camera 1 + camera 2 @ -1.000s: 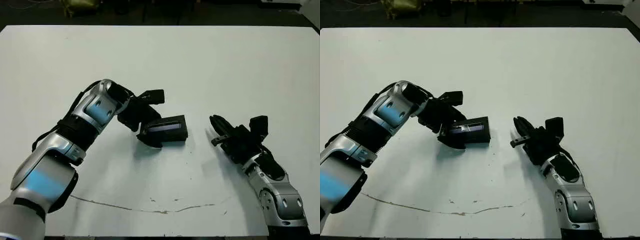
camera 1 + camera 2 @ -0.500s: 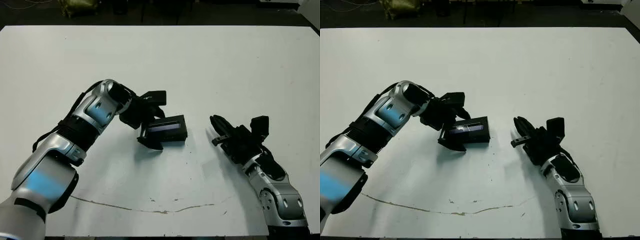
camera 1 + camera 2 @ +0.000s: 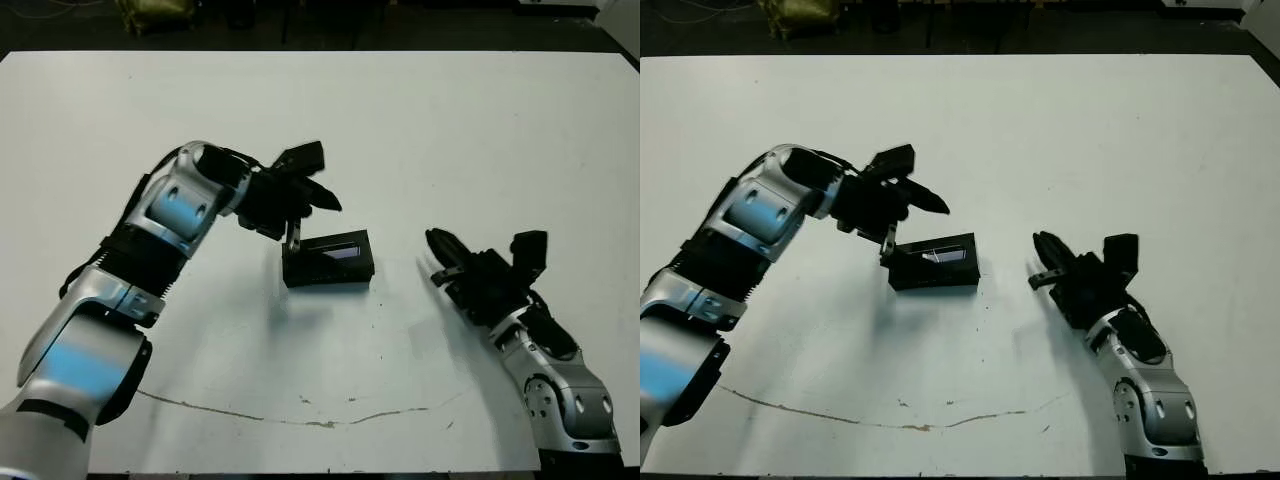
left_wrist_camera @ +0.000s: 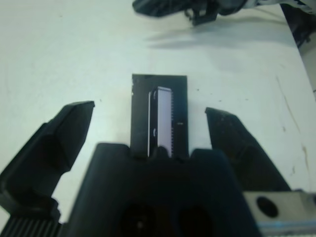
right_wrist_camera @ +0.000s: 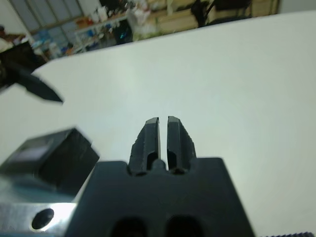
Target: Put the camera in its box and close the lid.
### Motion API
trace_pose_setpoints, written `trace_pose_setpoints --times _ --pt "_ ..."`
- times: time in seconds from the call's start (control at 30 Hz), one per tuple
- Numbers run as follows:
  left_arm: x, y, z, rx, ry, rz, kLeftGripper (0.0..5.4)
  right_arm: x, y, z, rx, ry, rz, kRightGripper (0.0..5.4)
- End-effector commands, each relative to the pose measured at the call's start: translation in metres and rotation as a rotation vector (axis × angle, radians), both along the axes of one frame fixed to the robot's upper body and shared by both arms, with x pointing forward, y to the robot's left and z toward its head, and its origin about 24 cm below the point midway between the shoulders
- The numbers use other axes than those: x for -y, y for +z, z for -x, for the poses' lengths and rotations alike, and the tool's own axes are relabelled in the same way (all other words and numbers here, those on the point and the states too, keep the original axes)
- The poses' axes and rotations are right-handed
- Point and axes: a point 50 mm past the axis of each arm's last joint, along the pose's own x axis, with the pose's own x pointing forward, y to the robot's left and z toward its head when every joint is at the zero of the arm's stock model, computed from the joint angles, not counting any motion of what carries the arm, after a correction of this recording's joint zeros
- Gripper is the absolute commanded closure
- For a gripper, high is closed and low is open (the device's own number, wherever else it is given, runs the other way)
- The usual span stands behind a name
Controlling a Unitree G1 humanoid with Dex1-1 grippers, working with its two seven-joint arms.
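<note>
Camera is what the task is about, but no slim black bar is showing anywhere; my guess is that it is already lying inside the box, under the lid, so it is hiding from us. Going from left to right: the left gripper is hanging just above the left end of the lid. Its two fingers are spreading wide apart and are holding nothing. The lid is sitting flat on the white table, looking black with a pale bluish shiny strip on top. The box under it is not showing apart from the lid. I think the closing step is nearly finishing. Next, the lid may be needing a soft push down to check that it is sitting snug. The right gripper is moving in the air near the lid's right side, its fingers pressing together, gripping nothing.
</note>
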Motion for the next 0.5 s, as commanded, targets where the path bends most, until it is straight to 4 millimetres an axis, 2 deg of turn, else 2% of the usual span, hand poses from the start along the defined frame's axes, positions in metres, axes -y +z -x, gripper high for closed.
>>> trace_pose_setpoints --times 0.03,0.33,0.43,0.5 --pt "-0.009 -0.011 0.005 -0.045 0.014 0.046 0.01 0.012 0.008 -0.001 0.016 -0.037 -0.012 5.4" --pt "-0.003 -0.021 0.016 -0.113 0.003 0.251 0.01 0.025 0.019 -0.002 0.053 -0.063 -0.059 5.4" --pt "-0.008 -0.024 0.025 -0.145 0.168 0.43 0.01 0.021 0.018 -0.002 0.06 -0.065 -0.054 5.4" --pt "-0.014 -0.025 0.032 -0.152 0.296 0.548 0.24 0.017 0.019 -0.002 0.072 -0.058 -0.042 5.4"
